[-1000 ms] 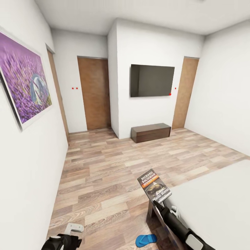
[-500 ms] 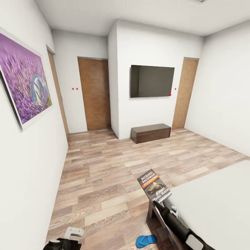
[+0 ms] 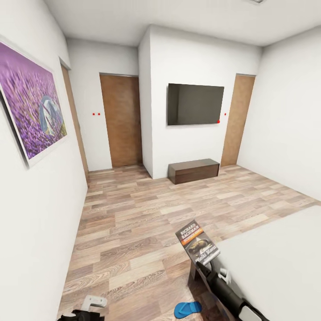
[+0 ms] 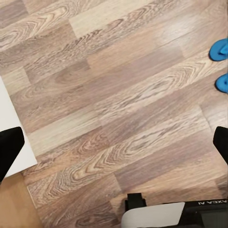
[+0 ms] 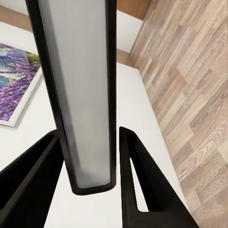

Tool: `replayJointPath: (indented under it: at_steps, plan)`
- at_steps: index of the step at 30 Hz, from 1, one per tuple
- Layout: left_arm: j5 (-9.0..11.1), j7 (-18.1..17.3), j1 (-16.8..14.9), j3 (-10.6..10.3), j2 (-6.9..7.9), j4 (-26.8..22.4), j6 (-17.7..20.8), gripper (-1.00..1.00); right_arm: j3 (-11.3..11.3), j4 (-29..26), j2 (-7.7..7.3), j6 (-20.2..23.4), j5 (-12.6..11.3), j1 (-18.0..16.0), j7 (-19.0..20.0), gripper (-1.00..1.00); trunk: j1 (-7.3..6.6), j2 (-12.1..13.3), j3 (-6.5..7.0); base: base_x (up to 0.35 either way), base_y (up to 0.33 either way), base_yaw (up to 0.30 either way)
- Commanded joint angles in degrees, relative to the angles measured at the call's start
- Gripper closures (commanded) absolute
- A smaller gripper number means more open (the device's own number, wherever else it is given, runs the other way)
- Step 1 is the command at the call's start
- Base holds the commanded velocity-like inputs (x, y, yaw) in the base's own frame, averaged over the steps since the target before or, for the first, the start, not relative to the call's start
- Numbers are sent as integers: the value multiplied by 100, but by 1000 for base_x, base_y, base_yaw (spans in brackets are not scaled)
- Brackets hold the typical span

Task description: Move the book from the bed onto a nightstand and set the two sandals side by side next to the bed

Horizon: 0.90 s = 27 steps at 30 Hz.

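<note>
Right gripper [image 5: 90, 156] is clamping the book [image 3: 197, 242]: thin paperback, dark cover, orange band, white lettering, lifted over the bed [image 3: 276, 258] corner. Left gripper [image 4: 114, 142] is hanging with fingers spread over the floor [image 3: 133, 223], two sandals [image 4: 220, 49] near it.

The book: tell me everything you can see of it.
The book is a thin paperback with a dark cover, white title lettering, an orange band and a brownish picture. The right gripper is shut on its lower end and holds it up off the bed, tilted, with the cover facing the head camera. In the right wrist view it shows edge-on: pale grey page edges between dark covers, clamped between the black fingers. Nothing else touches it.
</note>
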Motion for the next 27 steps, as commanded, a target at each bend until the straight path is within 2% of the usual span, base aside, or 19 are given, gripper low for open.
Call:
replayJointPath:
  at_steps: [1, 10, 27]
  plan:
    - [-72, -41, 0, 19, -1, 79, -108, -100, 28, 7, 0, 55, -64, 2, 2, 100, 2, -5, -2, 0, 0, 0]
    - [-77, -40, 7, 25, 5, 359, -359, -100, 30, 22, -18, 55, -68, 11, -15, 100, 2, -5, -2, 0, 0, 70]
    - [-86, -35, 12, 12, 8, 397, -477, -100, 30, 28, -14, 55, -62, 17, -32, 100, 2, -5, -2, 0, 0, 266]
